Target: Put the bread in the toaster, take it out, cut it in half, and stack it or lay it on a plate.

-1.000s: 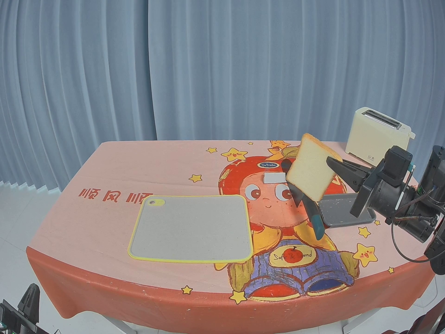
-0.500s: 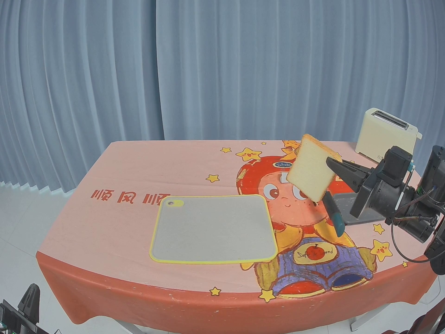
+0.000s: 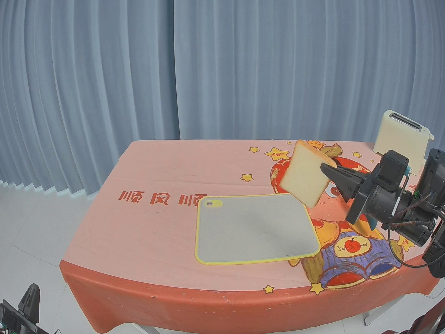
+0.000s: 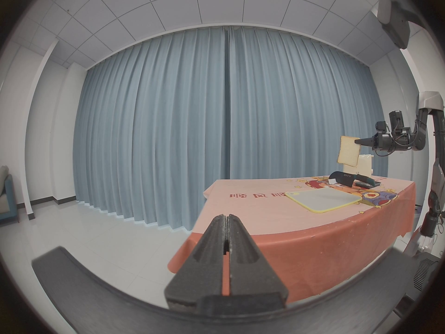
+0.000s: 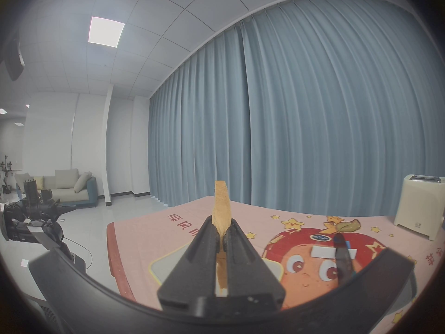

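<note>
Two takes on the bread (image 3: 303, 173): head view shows its broad face, right wrist view its thin edge. Right gripper (image 3: 324, 168) pinches it upright, airborne near the cutting board (image 3: 255, 228). Left gripper (image 4: 226, 221) closed.

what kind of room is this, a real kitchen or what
Probably a lab or demo room staged for kitchen tasks, not a real kitchen: a toaster and cutting board sit on a cloth-covered table before a full-height curtain, with an office-style panel ceiling overhead.
</note>
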